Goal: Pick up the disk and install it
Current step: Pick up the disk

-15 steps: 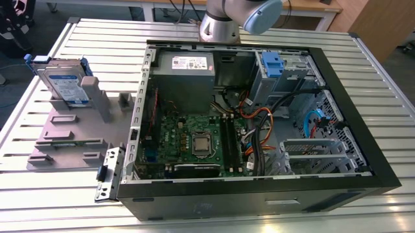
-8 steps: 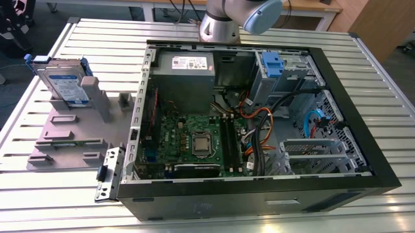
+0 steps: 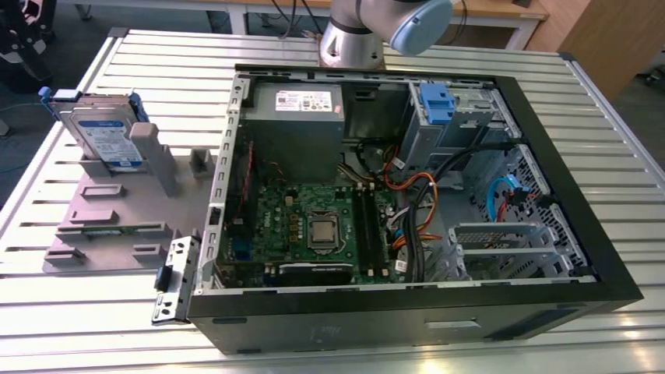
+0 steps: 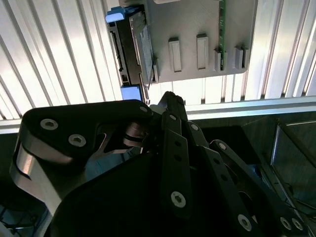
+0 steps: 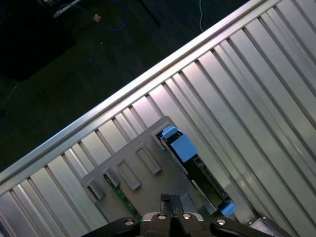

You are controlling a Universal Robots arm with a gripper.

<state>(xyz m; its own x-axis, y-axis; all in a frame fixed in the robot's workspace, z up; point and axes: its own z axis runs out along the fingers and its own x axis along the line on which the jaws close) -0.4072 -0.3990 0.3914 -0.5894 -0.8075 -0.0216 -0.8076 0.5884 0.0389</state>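
Observation:
The disk stands on edge in a grey holder plate on the slatted table, at the exterior view's left of the open computer case. Its silver face carries a white-and-blue label, and a blue carrier frames it. In both wrist views I see the disk edge-on with blue carrier ends. My gripper hangs well above the holder plate, apart from the disk. Its fingers are shut together with nothing between them.
The case holds a motherboard, a grey power supply, cables, and a metal drive bay with a blue latch. A loose metal bracket lies by the case. The arm's base stands behind the case. The table edge drops to dark floor.

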